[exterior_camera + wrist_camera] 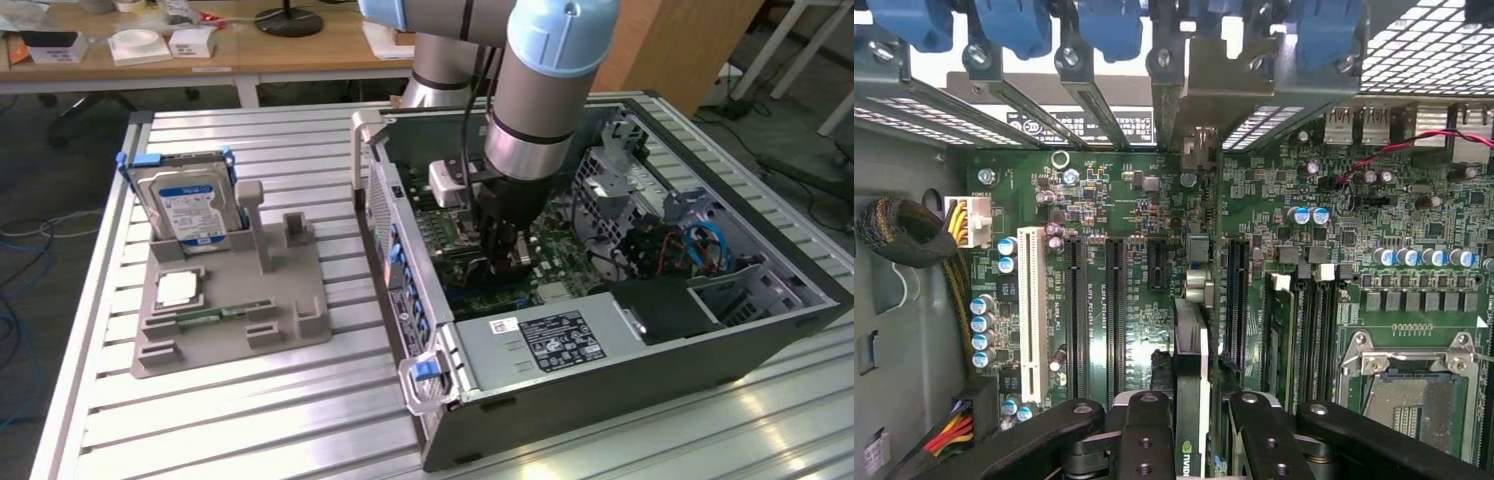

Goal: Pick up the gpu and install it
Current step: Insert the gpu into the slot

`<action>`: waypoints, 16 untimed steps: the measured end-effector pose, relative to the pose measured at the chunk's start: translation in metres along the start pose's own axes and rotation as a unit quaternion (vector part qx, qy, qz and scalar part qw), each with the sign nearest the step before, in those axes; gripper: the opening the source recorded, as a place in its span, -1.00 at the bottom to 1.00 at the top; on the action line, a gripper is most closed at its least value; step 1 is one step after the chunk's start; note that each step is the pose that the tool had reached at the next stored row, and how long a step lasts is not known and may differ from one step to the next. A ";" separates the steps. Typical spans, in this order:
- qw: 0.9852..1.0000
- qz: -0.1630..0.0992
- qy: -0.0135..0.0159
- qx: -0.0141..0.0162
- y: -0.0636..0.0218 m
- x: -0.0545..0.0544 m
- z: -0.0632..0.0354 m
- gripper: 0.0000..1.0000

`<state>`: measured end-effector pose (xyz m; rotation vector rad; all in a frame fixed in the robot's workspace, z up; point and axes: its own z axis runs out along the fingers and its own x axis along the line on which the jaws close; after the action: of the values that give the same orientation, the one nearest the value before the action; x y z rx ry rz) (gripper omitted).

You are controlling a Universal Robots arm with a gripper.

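- the end effector (1192, 425) pinches the gpu (1192, 345), one finger on each face
- the gpu stands edge-on at the motherboard (1114, 190), between black expansion slots, inside the open computer case (601, 345) on the desk (267, 400)

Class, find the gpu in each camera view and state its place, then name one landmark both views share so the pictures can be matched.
Exterior view: the gpu hangs in the gripper inside the open case, low over the motherboard, largely hidden by the gripper.
Wrist view: the gpu is seen edge-on, clamped between the black fingers, over the motherboard's slots.
Shared landmark: the green motherboard.
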<state>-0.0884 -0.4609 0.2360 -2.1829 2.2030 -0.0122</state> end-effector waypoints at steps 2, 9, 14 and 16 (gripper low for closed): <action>1.000 0.000 0.000 0.000 0.0000 0.000 0.0002 -0.47; 1.000 0.000 0.000 0.000 0.0001 0.000 0.0009 -0.47; 1.000 0.000 0.000 0.000 0.0005 0.000 0.0033 -0.47; 1.000 0.000 0.000 0.000 0.0005 0.000 0.0033 -0.47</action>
<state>-0.0888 -0.4608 0.2327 -2.1825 2.2025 -0.0118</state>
